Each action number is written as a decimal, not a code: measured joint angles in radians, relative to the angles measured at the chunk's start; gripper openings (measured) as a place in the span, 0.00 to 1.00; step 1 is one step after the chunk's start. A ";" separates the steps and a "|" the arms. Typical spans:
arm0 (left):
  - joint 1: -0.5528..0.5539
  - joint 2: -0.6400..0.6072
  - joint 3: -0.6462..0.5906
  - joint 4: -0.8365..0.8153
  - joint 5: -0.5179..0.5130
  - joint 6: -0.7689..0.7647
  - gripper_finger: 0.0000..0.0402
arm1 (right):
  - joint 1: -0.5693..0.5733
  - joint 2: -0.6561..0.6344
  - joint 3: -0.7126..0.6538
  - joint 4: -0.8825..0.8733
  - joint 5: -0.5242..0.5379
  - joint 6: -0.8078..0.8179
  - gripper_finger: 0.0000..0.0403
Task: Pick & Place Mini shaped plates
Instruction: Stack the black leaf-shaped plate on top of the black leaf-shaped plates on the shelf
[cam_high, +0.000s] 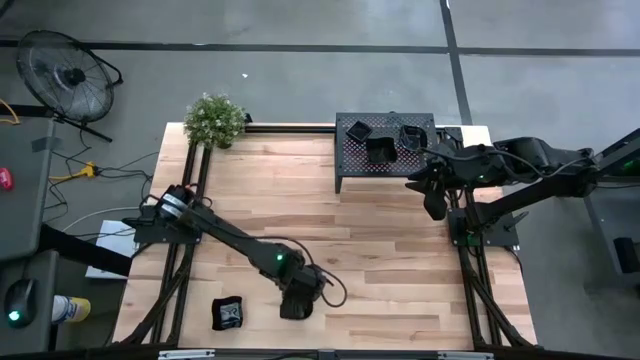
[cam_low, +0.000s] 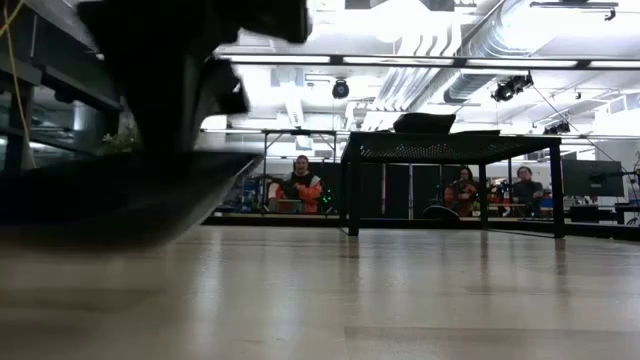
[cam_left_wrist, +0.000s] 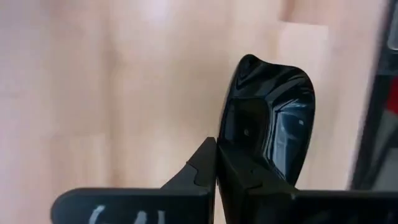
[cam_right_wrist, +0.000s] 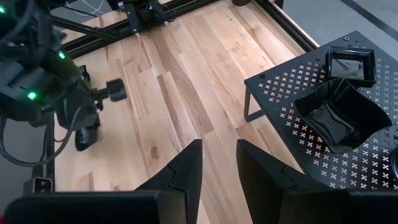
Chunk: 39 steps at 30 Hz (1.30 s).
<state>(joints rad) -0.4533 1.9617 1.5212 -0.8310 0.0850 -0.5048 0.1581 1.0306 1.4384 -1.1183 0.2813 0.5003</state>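
Observation:
The mini shaped plates are small glossy black dishes. One lies flat on the table near the near edge. Three rest on the black perforated rack at the far right; two of them also show in the right wrist view. My left gripper is low over the near part of the table, right of the lying plate, shut on another plate. My right gripper hovers open beside the rack's right end, holding nothing. My left gripper pinches the plate by its rim between the two fingers. The plate stands on edge beyond the fingertips, its hollow side glossy. In the low view it is a dark shape close above the wood; whether it touches the table I cannot tell.
A potted plant stands at the table's far left corner. Bare wood lies between the rack and the left arm. A fan stands on the floor off the table's left. People sit in the room beyond the table.

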 joint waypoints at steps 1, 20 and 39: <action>0.006 0.000 0.027 -0.048 -0.032 0.009 0.00 | 0.000 0.000 0.000 0.000 0.000 0.000 0.23; 0.137 0.000 0.572 -0.429 -1.007 0.003 0.00 | 0.000 -0.003 0.000 -0.002 0.179 0.017 0.23; 0.286 0.000 0.646 0.139 -1.167 0.512 0.00 | 0.000 -0.003 -0.128 0.319 0.323 -0.186 0.23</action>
<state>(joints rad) -0.1673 1.9614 2.1674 -0.6919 -1.0821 0.0069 0.1580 1.0277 1.3103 -0.7997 0.6039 0.3138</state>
